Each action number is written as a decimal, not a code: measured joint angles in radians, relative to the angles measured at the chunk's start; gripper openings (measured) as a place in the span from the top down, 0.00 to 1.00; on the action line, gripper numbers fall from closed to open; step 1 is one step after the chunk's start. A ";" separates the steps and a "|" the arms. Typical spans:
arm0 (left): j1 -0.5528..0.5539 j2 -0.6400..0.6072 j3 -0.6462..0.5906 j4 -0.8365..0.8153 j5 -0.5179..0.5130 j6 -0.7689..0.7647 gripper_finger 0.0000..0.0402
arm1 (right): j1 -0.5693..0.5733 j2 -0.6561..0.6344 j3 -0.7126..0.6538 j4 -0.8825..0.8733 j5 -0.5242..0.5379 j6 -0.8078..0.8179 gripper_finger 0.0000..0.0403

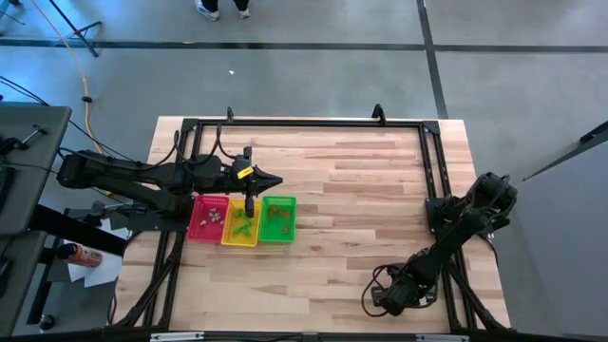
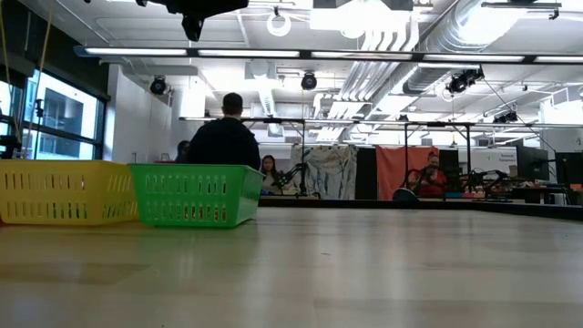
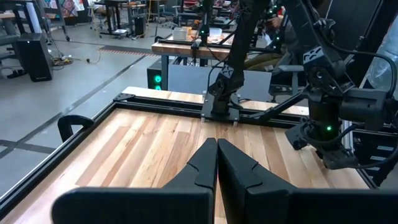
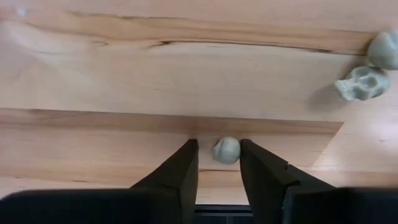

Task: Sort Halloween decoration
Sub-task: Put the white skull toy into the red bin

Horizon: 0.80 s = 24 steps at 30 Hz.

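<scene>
Grey skull trinket (image 4: 226, 150) upright between right fingers (image 4: 180, 168)

Looking like a robotics lab or workshop: exposed ducts (image 2: 437, 46) and strip lights running across the frame's top, people sitting at benches mid-frame, other robot arms (image 3: 233, 68) standing on workbenches beyond the table.

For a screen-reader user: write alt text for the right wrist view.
The right end effector points down at a pale wooden table, its two dark fingers partly closed on either side of a small, round, pale grey trinket. Off to one side lie a pale grey skull-shaped trinket and another rounded grey piece at the picture's edge.
</scene>
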 joint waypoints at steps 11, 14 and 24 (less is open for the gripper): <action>0.000 0.000 0.000 -0.012 0.000 0.000 1.00 | -0.002 0.000 0.000 0.000 -0.009 -0.053 0.95; 0.000 0.000 0.000 -0.024 0.000 0.000 1.00 | -0.001 -0.001 0.000 0.002 -0.010 -0.084 0.97; 0.000 0.000 0.000 -0.022 0.000 0.000 1.00 | -0.001 -0.110 -0.004 -0.010 0.071 -0.245 0.97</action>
